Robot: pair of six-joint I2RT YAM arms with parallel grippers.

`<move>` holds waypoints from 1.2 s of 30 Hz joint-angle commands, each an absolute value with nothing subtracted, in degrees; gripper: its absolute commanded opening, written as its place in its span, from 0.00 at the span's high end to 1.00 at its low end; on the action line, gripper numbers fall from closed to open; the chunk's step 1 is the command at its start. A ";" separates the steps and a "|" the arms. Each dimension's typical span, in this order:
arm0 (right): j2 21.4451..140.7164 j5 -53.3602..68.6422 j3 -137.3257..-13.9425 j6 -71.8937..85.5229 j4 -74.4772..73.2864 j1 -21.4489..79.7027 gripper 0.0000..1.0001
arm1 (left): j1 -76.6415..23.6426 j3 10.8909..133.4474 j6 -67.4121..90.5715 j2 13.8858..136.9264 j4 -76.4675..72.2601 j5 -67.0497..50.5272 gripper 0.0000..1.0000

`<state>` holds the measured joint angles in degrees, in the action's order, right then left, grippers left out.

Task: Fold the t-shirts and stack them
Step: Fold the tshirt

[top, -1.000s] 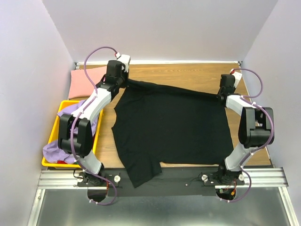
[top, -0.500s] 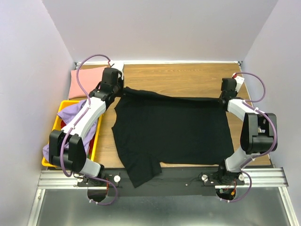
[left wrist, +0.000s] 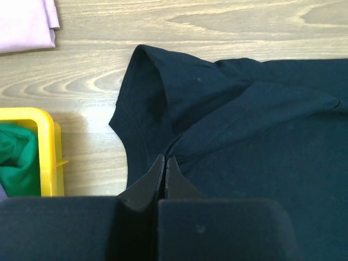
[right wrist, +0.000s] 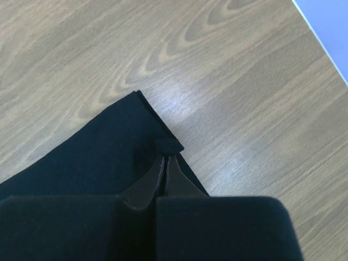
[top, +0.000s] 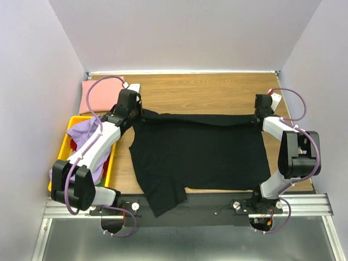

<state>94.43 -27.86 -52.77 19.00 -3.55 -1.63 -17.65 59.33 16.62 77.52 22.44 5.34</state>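
**Black t-shirt pinched at both far corners**

Top view: The yellow crate (top: 72, 118) sits at the left edge of the table (top: 206, 89) and holds the lavender t-shirt (top: 87, 133), heaped and spilling over its rim. The pink t-shirt (top: 100, 93) lies flat in the far-left corner. The black t-shirt (top: 198, 157) is spread across the middle, one sleeve hanging over the near edge. Its far border hangs slack between the left gripper (top: 136, 112) and the right gripper (top: 258, 116).

Left wrist view: A corner of the crate (left wrist: 48, 152) shows green cloth (left wrist: 19, 157) inside. The pink t-shirt (left wrist: 24, 22) is well apart. The left gripper (left wrist: 165, 164) is clenched on the black t-shirt (left wrist: 261, 136) beside a folded-over sleeve.

Right wrist view: The right gripper (right wrist: 165, 163) is clamped on the corner of the black t-shirt (right wrist: 92, 152), with bare table (right wrist: 228, 81) beyond.
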 commanded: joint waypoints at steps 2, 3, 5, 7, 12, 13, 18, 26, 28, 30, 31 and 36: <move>94.83 -27.60 -50.98 21.53 -6.24 -2.29 0.99 | -17.84 57.83 18.54 75.85 22.94 5.98 1.00; 95.10 -27.42 -50.98 21.71 -6.50 -2.29 0.99 | -17.84 57.66 18.72 75.94 22.94 5.89 1.00; 95.71 -26.90 -51.06 22.23 -7.20 -2.29 0.99 | -17.84 56.87 18.81 76.20 22.41 5.80 1.00; 95.63 -26.11 -50.98 22.50 -8.43 -2.29 0.99 | -17.84 56.17 18.90 76.55 21.89 5.89 1.00; 95.10 -24.96 -50.19 23.12 -9.67 -2.29 0.99 | -17.84 55.81 19.25 77.43 21.62 5.63 1.00; 94.92 -25.22 -50.10 23.20 -9.93 -2.29 0.99 | -17.84 55.72 19.34 77.43 21.53 5.63 1.00; 94.92 -26.54 -50.36 23.73 -10.63 -2.29 0.92 | -17.93 55.64 19.25 76.82 21.62 5.28 1.00; 90.98 -20.67 -52.82 21.01 -14.15 -2.29 0.59 | -18.72 54.67 20.13 76.38 21.71 4.13 1.00; 88.00 -17.86 -53.43 20.66 -15.03 -2.20 0.46 | -19.68 54.67 20.30 76.20 22.06 4.04 1.00; 86.40 -16.62 -53.70 20.39 -15.47 -2.20 0.39 | -20.30 54.84 20.65 76.11 22.59 4.39 1.00; 85.53 -15.92 -53.88 20.30 -15.56 -2.20 0.37 | -20.56 54.93 21.00 75.77 23.20 4.39 1.00; 82.18 -13.10 -53.88 19.87 -15.73 -2.20 0.27 | -23.37 55.19 23.81 73.92 24.61 4.22 1.00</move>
